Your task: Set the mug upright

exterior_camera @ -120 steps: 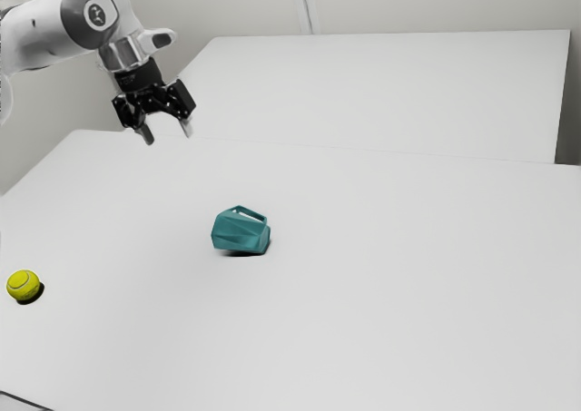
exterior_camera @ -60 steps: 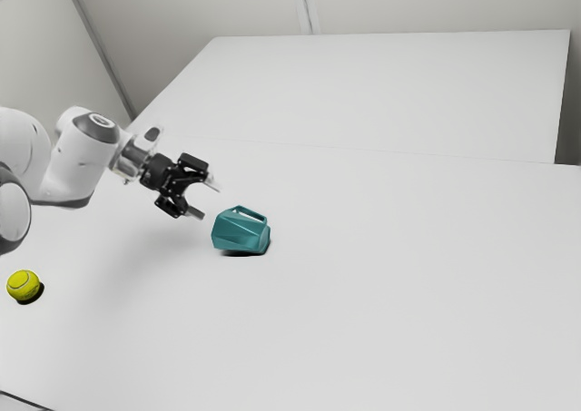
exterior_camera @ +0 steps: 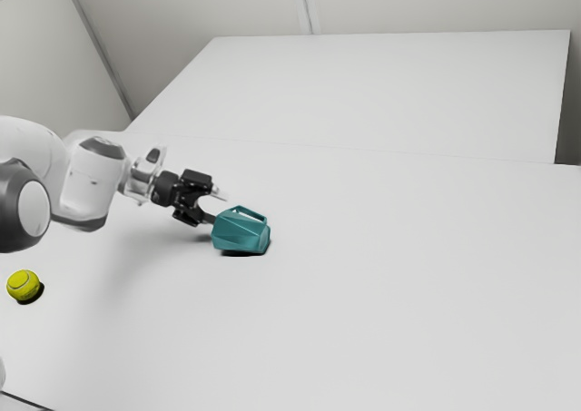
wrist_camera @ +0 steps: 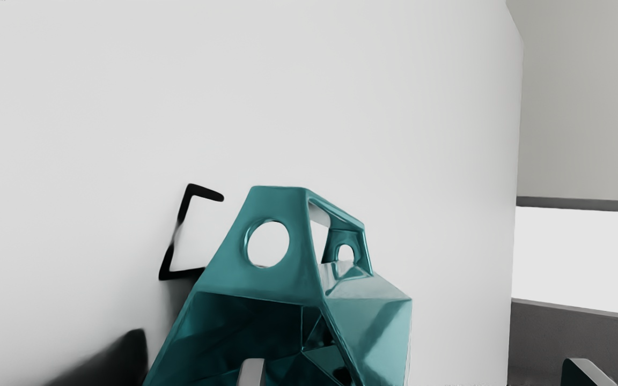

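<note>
Mug (exterior_camera: 239,234) lying on its side, not upright; station, the bench. Bench (exterior_camera: 381,293): broad, white, plain-surfaced. Arm (exterior_camera: 93,180): white with grey joints, entering from the exterior view's left and reaching low over the bench toward the mug. Fingers (exterior_camera: 215,206): one pair, black at the base with pale tips, spread wide apart, nothing gripped; in the wrist view one tip shows against the dark mouth of the mug, the other stands out past the mug's side, apart from it. Whether the nearer tip touches the mug or has entered it, cannot tell. Mug, particulars: teal, faceted, glossy, resting on the bench just beside the fingers, its open mouth toward them. Ball (exterior_camera: 23,285): yellow-green with a pale seam, on the bench at the exterior view's left, well apart from the mug. Handle (wrist_camera: 283,206): teal, angular, pierced by round holes, along the mug's upper edge in the exterior view.
</note>
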Motion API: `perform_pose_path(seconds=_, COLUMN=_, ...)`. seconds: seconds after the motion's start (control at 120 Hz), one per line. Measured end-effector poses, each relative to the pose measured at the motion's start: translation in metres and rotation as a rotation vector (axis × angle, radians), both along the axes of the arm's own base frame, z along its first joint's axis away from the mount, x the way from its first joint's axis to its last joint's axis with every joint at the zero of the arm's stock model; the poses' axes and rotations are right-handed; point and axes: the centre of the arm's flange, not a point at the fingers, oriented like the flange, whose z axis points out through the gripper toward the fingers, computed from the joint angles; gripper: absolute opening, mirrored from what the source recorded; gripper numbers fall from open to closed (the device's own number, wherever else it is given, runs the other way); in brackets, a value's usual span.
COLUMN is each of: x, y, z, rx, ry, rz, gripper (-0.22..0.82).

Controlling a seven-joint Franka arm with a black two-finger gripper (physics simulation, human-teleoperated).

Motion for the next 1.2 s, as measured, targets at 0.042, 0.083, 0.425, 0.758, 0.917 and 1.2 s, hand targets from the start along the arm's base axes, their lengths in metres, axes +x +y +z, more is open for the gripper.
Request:
perform_pose_path(seconds=0.042, x=0.0, y=-0.002, z=-0.003, rx=-0.005, ry=-0.011, rz=-0.009, gripper=0.6)
perform_pose_path(seconds=0.083, x=0.0, y=-0.007, z=-0.008, rx=-0.01, ry=-0.018, rz=-0.022, gripper=0.6)
perform_pose_path(seconds=0.425, x=-0.001, y=-0.019, z=-0.019, rx=-0.024, ry=-0.089, rz=-0.059, gripper=0.21)
perform_pose_path(seconds=0.758, x=-0.003, y=-0.03, z=-0.019, rx=-0.071, ry=-0.131, rz=-0.045, gripper=-0.12)
perform_pose_path(seconds=0.917, x=0.003, y=-0.037, z=0.01, rx=-0.066, ry=-0.178, rz=-0.062, gripper=-0.15)
perform_pose_path(seconds=1.2, x=0.061, y=-0.022, z=0.137, rx=0.454, ry=-0.275, rz=-0.382, gripper=-0.17)
